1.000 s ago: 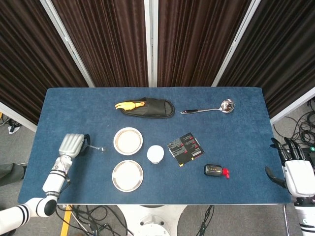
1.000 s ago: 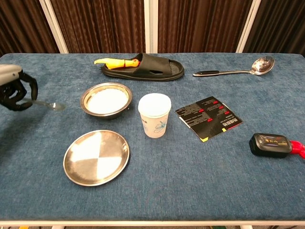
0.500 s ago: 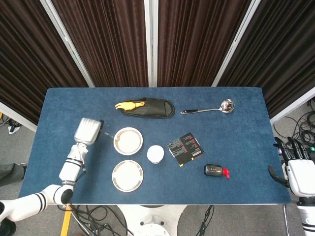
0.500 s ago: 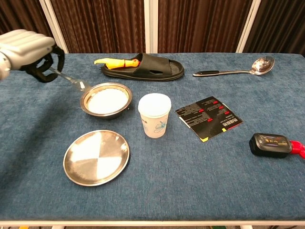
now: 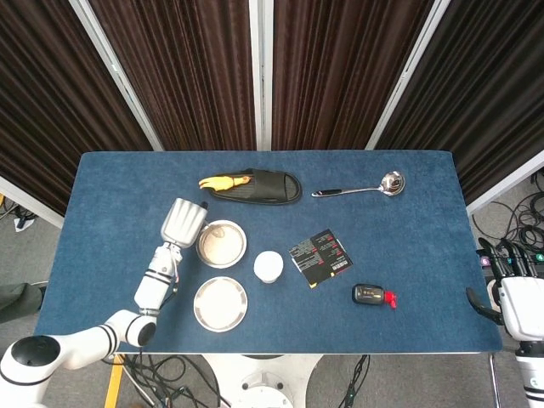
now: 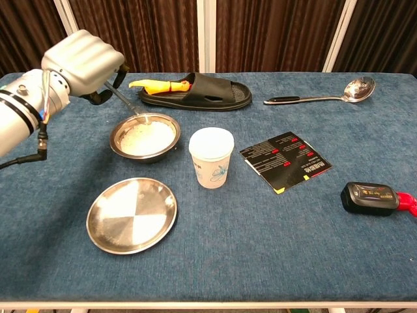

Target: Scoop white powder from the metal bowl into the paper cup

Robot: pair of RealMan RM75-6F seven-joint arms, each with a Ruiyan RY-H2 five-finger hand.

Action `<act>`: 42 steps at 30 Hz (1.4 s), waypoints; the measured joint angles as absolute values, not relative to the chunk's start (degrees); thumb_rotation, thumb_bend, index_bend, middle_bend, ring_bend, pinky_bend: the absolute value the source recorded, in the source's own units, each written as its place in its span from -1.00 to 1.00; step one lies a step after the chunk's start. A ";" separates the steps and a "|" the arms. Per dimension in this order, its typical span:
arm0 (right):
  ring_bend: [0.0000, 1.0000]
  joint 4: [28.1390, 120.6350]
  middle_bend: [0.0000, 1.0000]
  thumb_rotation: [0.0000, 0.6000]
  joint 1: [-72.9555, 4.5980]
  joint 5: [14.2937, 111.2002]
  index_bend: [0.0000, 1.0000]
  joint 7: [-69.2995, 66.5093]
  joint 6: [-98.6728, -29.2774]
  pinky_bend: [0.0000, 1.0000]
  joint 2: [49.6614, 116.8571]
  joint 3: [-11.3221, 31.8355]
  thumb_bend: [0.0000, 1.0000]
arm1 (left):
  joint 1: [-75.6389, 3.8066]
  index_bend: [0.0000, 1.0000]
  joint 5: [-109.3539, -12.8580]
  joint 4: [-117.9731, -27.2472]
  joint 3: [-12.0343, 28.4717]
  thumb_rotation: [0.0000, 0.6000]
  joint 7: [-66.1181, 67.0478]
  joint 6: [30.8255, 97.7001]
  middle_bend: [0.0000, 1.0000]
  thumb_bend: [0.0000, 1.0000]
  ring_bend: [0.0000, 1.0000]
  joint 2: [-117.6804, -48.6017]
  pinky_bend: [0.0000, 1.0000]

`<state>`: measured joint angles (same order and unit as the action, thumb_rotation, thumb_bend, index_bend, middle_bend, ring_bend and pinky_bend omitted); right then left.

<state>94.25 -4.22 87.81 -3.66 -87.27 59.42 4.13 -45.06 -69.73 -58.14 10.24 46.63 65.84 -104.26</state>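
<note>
We saw our left hand [image 6: 83, 64], upper left of the chest view, gripping a small metal spoon [image 6: 125, 103] tipped into the round metal bowl of white powder [image 6: 144, 136]. The white paper cup [image 6: 211, 157] stood just right of it. Our right hand [image 5: 517, 293] hung empty, fingers apart, at the lower right edge.
</note>
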 measured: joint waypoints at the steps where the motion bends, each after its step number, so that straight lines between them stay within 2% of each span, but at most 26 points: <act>1: -1.00 94.24 -0.49 1.00 -4.20 87.75 -0.85 -3.69 -87.24 -0.84 59.42 4.13 -0.56 | -45.11 0.24 -70.23 -57.64 9.81 1.00 47.25 66.03 0.86 -0.08 0.78 -104.53 1.00; 9: -1.00 94.13 -0.49 1.00 -4.14 87.61 -0.85 -3.80 -87.00 -0.84 59.47 4.10 -0.56 | -44.91 0.24 -73.03 -53.42 7.26 1.00 50.56 66.88 0.85 -0.08 0.78 -106.42 1.00; 28: -1.00 94.10 -0.49 1.00 -4.19 87.20 -0.85 -3.70 -86.42 -0.84 59.46 4.16 -0.56 | -44.31 0.24 -76.86 -46.88 6.27 1.00 52.85 68.85 0.85 -0.07 0.78 -109.87 1.00; 42: -1.00 93.83 -0.49 1.00 -3.89 87.07 -0.85 -4.03 -86.59 -0.84 59.62 4.07 -0.56 | -43.14 0.24 -76.52 -49.86 7.24 1.00 51.91 68.07 0.85 -0.08 0.78 -111.58 1.00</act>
